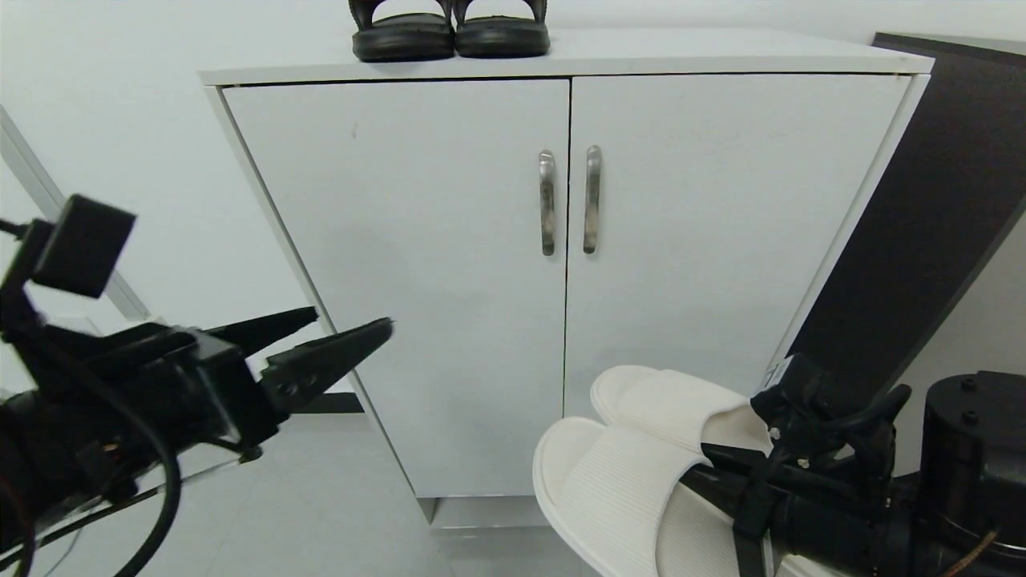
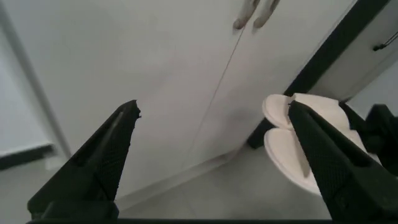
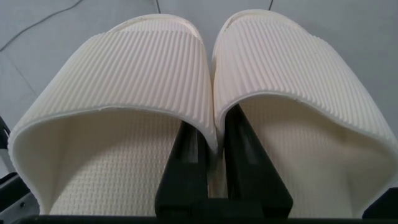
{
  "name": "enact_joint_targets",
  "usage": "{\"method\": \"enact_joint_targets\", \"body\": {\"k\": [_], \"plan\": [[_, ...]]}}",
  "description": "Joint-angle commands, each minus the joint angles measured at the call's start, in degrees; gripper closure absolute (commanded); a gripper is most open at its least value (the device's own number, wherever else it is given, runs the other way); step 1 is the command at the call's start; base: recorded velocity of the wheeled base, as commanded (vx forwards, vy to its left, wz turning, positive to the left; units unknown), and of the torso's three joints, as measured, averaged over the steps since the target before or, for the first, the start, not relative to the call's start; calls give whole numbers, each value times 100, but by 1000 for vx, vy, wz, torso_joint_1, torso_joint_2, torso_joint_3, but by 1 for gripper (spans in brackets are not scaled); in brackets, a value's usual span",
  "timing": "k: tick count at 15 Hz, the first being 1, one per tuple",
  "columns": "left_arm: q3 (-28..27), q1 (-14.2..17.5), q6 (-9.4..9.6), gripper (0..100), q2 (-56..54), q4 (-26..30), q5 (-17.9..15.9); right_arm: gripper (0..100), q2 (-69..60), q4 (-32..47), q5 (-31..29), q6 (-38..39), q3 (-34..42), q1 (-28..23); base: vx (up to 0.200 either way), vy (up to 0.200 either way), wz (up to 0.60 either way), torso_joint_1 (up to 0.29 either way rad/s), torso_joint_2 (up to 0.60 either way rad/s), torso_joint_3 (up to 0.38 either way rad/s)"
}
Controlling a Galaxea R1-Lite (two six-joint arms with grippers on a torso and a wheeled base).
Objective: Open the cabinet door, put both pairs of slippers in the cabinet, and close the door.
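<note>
1. White slippers hang clamped in the right gripper before the closed cabinet; black slippers sit on top.
2. Left gripper stands wide apart, facing the doors.
3. Right gripper's fingers pinch the white slippers' adjoining straps.

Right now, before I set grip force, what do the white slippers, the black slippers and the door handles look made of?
White slippers: soft matte foam, probably moulded; the straps are finely ribbed, the insoles dimpled. Black slippers: moulded rubber or plastic, judging by thick smooth soles with faint sheen. Door handles: metal, likely brushed steel; they show grey reflective streaks.
</note>
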Motion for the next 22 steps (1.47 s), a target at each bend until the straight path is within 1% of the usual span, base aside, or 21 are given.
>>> {"method": "enact_joint_targets", "body": {"k": [1,2,3,4,5,6,7,8,9,10,11,13,14,15,17,18,19,20,21,22], "plan": [[-924,-882,-392,0,1141,-152,216,100,2,-2,-1,5,-4,-8,0,0,0,0,0,0],[-1258,-1041,-454,0,1378,-82,172,100,2,-2,8,5,-13,-8,0,0,0,0,0,0],[-1583,-1146,-462,0,1598,-47,-145,100,2,-2,-1,5,-13,-8,0,0,0,0,0,0],[-1724,-1208,-480,0,1668,-38,-320,100,2,-2,8,5,-13,-8,0,0,0,0,0,0],[-2111,-1392,-568,0,1906,67,-619,100,2,-2,8,5,-13,-26,0,0,0,0,0,0],[-2418,-1524,-814,0,2011,208,-848,100,2,-2,8,5,-13,-34,0,0,0,0,0,0],[-2638,-1630,-1148,0,2046,331,-1120,100,2,-2,-1,5,-13,-34,0,0,0,0,0,0],[-2831,-1638,-1341,0,2099,454,-1393,100,2,-2,8,5,-13,-34,0,0,0,0,0,0],[-2867,-1638,-1368,0,2126,472,-1428,100,2,-2,8,5,-13,-34,0,0,0,0,0,0],[-3148,-1638,-1464,0,2336,656,-1542,100,2,-11,-1,5,-4,-34,0,0,0,0,0,0],[-3280,-1630,-1456,0,2495,656,-1533,100,-42,-11,-1,5,13,-34,0,0,0,0,0,0],[-3526,-1621,-1280,0,2697,674,-1498,100,-24,-11,-1,5,5,-43,0,0,0,0,0,0],[-3587,-1621,-1236,0,2785,674,-1445,100,-7,-11,-1,5,13,-43,0,0,0,0,0,0],[-3684,-1630,-1192,0,2873,674,-1261,100,-7,-11,-1,5,13,-43,0,0,0,0,0,0],[-3886,-1630,-1007,0,3013,709,-953,100,2,-11,-1,5,13,-43,0,0,0,0,0,0],[-4018,-1630,-963,0,3057,814,-751,100,2,-11,-1,5,13,-43,0,0,0,0,0,0],[-4097,-1630,-963,0,3101,876,-628,100,2,-11,-1,5,13,-43,0,0,0,0,0,0],[-4211,-1630,-937,0,3189,885,-364,100,2,-2,-1,5,13,-43,0,0,0,0,0,0],[-4229,-1621,-884,0,3207,893,-259,100,2,-2,-10,5,13,-43,0,0,0,0,0,0],[-4264,-1612,-858,0,3215,902,-224,100,-7,-2,-10,5,13,-52,0,0,0,0,0,0]]}}
